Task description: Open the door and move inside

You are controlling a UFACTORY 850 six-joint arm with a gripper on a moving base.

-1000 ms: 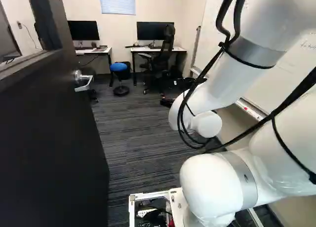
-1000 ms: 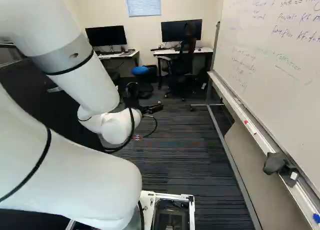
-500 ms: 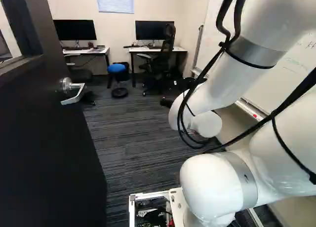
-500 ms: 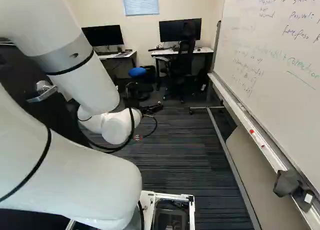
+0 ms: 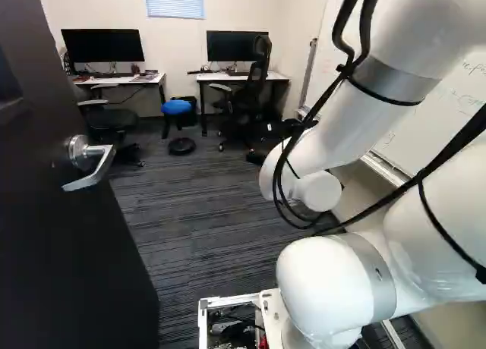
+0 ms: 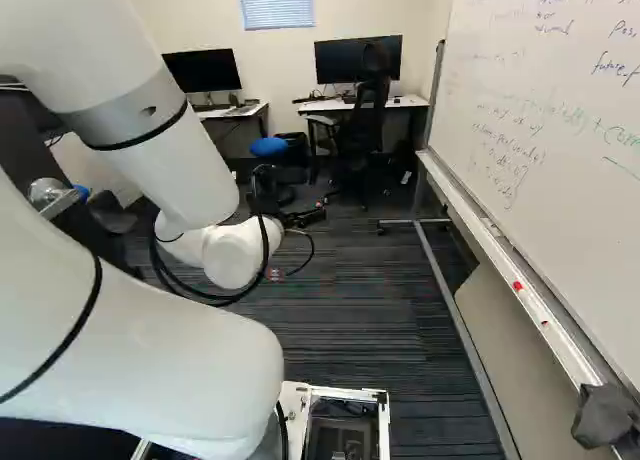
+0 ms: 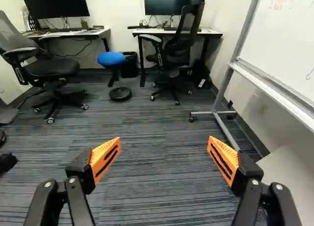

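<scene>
Gripper [image 6: 308, 218] wide open, door [image 5: 61, 250] well apart to its left.

With twelve o'clock straight ahead, the door [image 5: 68, 250] stands close at nine to ten o'clock, bearing its lever handle [image 5: 89, 167] at ten. The whiteboard [image 6: 560, 130] spans one to three o'clock, with its tray [image 6: 480, 235] along the lower edge. At the far wall [image 5: 99, 6], the left counter [image 5: 120, 81] carries a monitor [image 5: 102, 45] at eleven o'clock; the right counter [image 7: 213, 33] carries another monitor [image 5: 231, 45] at twelve. A swivel chair [image 7: 51, 68] stands before the former, an office chair [image 7: 177, 49] before the latter. Between them: the stool [image 7: 112, 59], left of the waste bin [image 7: 129, 66].
</scene>
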